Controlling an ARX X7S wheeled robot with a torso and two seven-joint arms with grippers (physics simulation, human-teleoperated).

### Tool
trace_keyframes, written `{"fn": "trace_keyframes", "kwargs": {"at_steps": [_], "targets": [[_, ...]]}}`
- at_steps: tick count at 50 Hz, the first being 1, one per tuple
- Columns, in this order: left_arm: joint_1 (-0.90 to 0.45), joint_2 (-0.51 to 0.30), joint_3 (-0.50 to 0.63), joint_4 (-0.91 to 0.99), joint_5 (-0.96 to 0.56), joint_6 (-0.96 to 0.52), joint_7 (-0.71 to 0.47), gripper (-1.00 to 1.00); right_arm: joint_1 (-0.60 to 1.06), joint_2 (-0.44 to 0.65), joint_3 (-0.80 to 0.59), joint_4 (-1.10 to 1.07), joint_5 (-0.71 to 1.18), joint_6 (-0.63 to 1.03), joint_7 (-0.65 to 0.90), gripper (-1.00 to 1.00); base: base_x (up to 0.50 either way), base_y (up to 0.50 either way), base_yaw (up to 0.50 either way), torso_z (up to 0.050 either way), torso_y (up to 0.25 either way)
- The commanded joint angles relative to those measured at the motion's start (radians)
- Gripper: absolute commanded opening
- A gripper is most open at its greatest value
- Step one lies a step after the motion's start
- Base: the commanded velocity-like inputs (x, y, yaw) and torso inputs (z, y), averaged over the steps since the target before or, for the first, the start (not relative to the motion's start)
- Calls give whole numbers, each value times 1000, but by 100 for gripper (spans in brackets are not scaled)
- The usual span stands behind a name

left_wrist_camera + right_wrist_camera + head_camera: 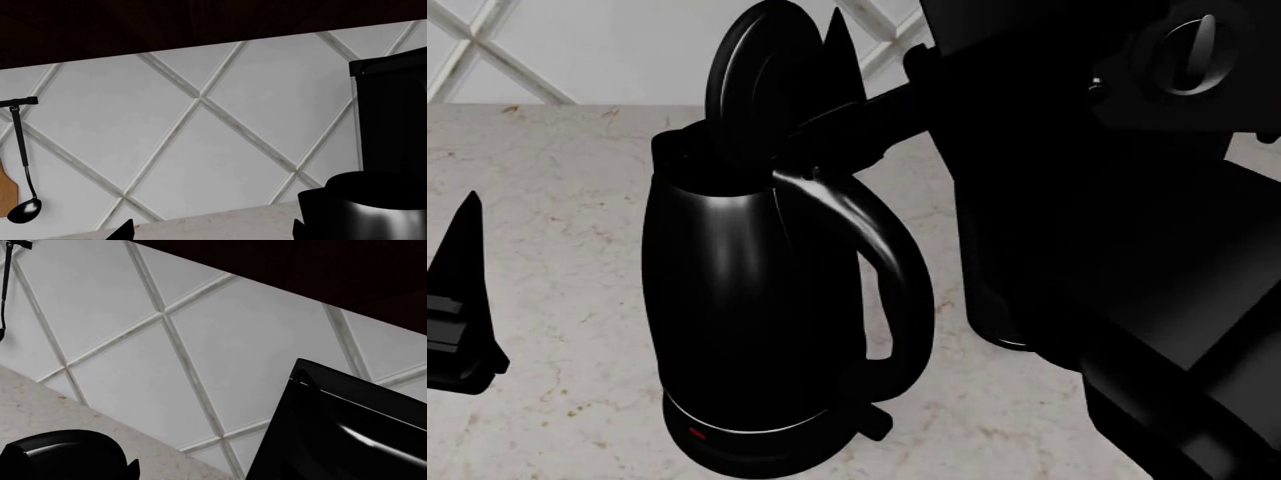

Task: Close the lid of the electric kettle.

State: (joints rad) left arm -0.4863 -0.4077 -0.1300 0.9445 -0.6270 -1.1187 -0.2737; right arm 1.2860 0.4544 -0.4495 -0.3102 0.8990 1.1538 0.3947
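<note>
On the pale marble counter [561, 250] stands the electric kettle [747, 300], a tall glossy black jug on a round base with a small red light low at its front. Its lid [761, 80] is raised, standing nearly upright above the kettle's mouth on the side nearest the loop handle.

We see our right gripper [841, 95] reaching in from the right side of the head view, just behind the raised lid. One pointed fingertip [838, 50] rises beside the lid's back face, very near it or touching; we cannot tell which. The rest of that gripper blends into the dark arm, so we cannot tell how far its jaws stand apart, and it does not visibly grasp anything.

Our left gripper [461, 300] shows only as a dark pointed finger at the left edge of the head view, well apart from the kettle, and we cannot tell how its jaws stand either.

A boxy black coffee machine [1121, 200] rises just right of the kettle, against a white diamond-tiled wall [200, 125] where a black ladle [25, 165] hangs.
</note>
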Motion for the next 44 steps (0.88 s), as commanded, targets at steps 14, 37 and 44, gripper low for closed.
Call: {"fn": "trace_keyframes", "kwargs": {"at_steps": [14, 37, 44], "targets": [[24, -15, 3, -16, -2, 39, -12, 100, 19, -52, -90, 109, -60, -43, -43, 100, 0, 0, 0, 0, 0], [61, -28, 9, -39, -1, 91, -17, 100, 99, -55, 1, -20, 45, 57, 41, 100, 0, 0, 0, 0, 0], [61, -30, 11, -34, -6, 89, -23, 100, 38, -40, 109, -179, 183, 149, 165, 100, 0, 0, 0, 0, 0]]}}
